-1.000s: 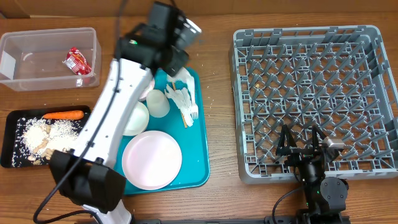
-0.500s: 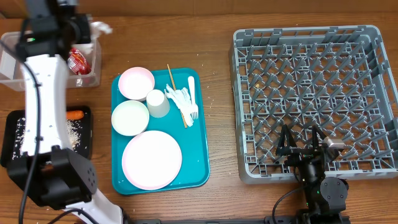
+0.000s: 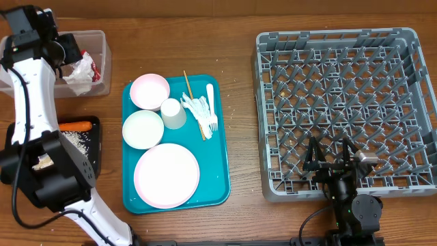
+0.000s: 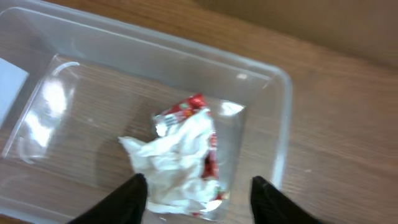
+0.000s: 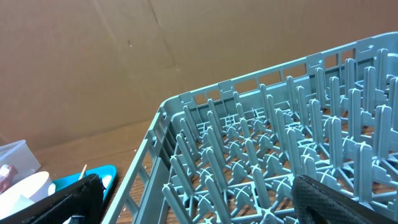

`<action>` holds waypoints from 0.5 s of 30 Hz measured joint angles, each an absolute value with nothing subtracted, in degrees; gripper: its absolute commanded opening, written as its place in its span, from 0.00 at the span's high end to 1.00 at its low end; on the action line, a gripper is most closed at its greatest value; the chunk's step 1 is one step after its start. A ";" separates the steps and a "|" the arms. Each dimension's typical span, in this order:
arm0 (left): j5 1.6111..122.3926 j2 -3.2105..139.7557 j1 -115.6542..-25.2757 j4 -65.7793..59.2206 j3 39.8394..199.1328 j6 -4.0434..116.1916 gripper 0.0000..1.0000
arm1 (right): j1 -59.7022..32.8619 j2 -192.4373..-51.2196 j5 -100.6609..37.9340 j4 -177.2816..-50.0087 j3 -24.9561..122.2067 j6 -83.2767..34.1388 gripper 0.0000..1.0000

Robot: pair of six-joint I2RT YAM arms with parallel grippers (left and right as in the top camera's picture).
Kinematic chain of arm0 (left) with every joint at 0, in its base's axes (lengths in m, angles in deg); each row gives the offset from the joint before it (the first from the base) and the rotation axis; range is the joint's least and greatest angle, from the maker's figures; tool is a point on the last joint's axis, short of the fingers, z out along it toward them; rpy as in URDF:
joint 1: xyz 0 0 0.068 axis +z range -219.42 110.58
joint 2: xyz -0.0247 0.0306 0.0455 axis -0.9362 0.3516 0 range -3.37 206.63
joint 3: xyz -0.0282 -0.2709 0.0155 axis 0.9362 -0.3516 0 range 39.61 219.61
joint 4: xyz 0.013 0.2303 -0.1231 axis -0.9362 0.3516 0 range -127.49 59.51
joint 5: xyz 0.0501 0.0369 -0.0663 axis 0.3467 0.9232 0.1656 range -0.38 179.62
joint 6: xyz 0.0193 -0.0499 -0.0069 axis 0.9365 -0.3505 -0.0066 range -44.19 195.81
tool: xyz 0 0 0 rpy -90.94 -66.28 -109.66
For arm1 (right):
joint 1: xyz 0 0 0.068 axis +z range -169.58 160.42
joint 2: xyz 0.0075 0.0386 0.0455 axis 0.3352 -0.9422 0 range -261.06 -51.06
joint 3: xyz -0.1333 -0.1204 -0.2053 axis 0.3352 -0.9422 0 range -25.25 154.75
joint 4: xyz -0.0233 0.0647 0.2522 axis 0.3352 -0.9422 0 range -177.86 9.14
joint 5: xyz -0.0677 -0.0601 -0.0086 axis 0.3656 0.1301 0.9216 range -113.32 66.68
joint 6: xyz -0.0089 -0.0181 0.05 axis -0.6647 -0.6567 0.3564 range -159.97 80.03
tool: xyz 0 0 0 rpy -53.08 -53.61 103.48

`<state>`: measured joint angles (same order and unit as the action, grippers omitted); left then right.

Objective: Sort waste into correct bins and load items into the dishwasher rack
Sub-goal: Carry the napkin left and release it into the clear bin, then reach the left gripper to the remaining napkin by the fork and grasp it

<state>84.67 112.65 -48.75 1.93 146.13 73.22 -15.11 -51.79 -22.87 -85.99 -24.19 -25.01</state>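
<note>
- Crumpled napkin point(image 4: 177, 158) lies in the clear tub point(image 4: 273, 81), on the red wrapper point(image 4: 186, 107); left pincer point(image 4: 202, 202) apart above it, seemingly not touching.
- Light, soft: pinch a raised fold.
- Right pincer point(image 3: 331, 157) apart, over the rack point(image 3: 341, 41).

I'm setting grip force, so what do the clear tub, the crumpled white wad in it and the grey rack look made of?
The clear tub is probably glossy transparent plastic: wood grain shows through it and its rim glints. The white wad looks like soft matte paper, judging by its creases. The grey rack looks like matte moulded plastic, given its uniform grid and pegs.
</note>
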 measured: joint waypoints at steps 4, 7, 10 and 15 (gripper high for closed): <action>75.23 107.93 -48.75 4.08 146.13 68.67 0.28 | -15.11 -51.81 -22.85 -85.96 -24.19 -25.01 0.00; 63.90 103.54 -49.08 5.21 146.15 66.77 0.26 | -15.11 -51.79 -22.85 -85.96 -24.19 -25.01 0.00; 55.40 99.15 -52.40 10.24 146.65 65.57 0.14 | -15.11 -51.79 -22.85 -85.99 -24.19 -25.03 0.00; 57.37 98.53 -64.51 19.48 146.92 66.29 0.08 | -15.11 -51.79 -22.85 -85.99 -24.19 -25.03 0.00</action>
